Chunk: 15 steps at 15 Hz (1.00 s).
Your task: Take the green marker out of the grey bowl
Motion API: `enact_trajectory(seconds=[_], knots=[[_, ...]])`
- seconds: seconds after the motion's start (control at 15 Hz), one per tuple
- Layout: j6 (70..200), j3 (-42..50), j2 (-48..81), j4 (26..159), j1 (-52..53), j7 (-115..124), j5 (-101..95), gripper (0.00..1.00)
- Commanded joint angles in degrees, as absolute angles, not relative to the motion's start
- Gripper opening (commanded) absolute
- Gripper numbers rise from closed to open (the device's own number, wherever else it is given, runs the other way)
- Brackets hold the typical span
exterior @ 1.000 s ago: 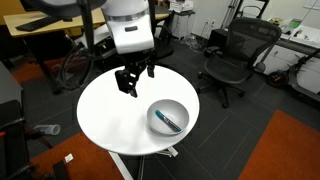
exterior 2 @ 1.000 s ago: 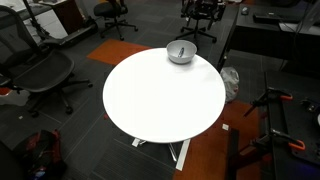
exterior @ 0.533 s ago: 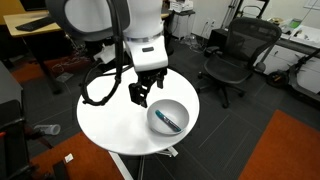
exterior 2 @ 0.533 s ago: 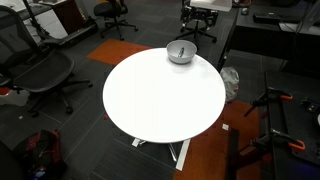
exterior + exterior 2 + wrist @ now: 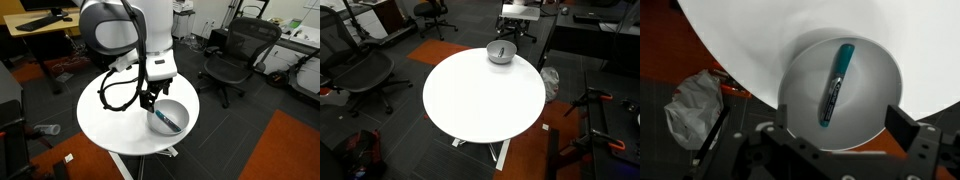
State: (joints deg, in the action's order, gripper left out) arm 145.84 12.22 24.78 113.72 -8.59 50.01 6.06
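Observation:
The grey bowl [image 5: 169, 116] sits near the edge of the round white table [image 5: 110, 115]; it also shows in an exterior view [image 5: 501, 52] and in the wrist view [image 5: 875, 100]. The green marker [image 5: 835, 83] lies slanted inside the bowl, also visible in an exterior view [image 5: 170, 121]. My gripper [image 5: 150, 101] hangs just above the bowl's near-left rim, open and empty; in the wrist view its fingers [image 5: 835, 135] spread on either side of the bowl's lower edge.
Black office chairs [image 5: 233, 58] stand beyond the table. A crumpled plastic bag [image 5: 690, 105] lies on the floor below the table edge. Desks and an orange carpet patch [image 5: 285, 150] surround the table.
The arm has lowered and shifted slightly sideways, bringing the open gripper closer to the bowl. The bowl and marker have not moved.

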Motion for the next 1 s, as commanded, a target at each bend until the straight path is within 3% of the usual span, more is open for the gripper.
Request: enact_trajectory(seconds=[0.0,0.93], knots=[[145.72,13.33,29.21,109.04,-7.88,51.5,7.33,1.0],[142.89,13.54,41.54,96.93,-9.4,50.46,10.13,1.0]])
